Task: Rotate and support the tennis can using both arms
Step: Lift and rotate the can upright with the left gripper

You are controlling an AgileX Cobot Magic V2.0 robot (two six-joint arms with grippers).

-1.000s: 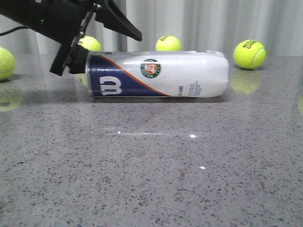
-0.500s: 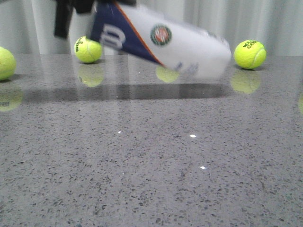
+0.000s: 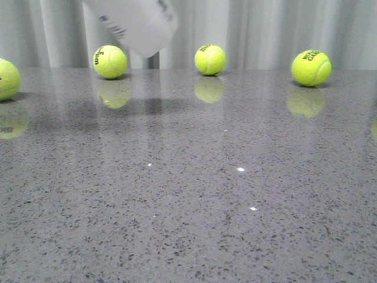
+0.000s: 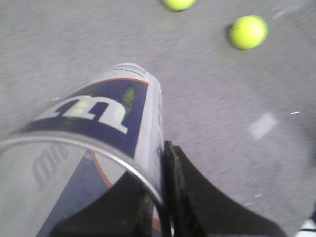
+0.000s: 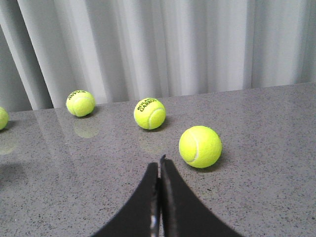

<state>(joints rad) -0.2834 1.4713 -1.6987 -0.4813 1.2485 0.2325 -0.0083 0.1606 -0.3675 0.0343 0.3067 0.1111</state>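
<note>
The tennis can (image 3: pixel 138 23) hangs in the air at the top left of the front view; only its white lower end shows, tilted, well off the table. In the left wrist view the tennis can (image 4: pixel 103 116) shows its navy band with the white "W" and its open rim. My left gripper (image 4: pixel 160 197) is shut on the can's rim wall, one finger inside and one finger outside. My right gripper (image 5: pixel 159 165) is shut and empty, well above the table, away from the can. Neither gripper shows in the front view.
Several yellow-green tennis balls lie on the grey stone table (image 3: pixel 188 194): one at the far left edge (image 3: pixel 6 78), three along the back (image 3: pixel 110 61) (image 3: pixel 210 59) (image 3: pixel 310 67). A ball (image 5: pixel 200 146) lies just beyond my right gripper. A curtain hangs behind.
The can has gone from lying flat on the table to lifted by its navy end, swinging up and to the left until only its white end shows at the top.
</note>
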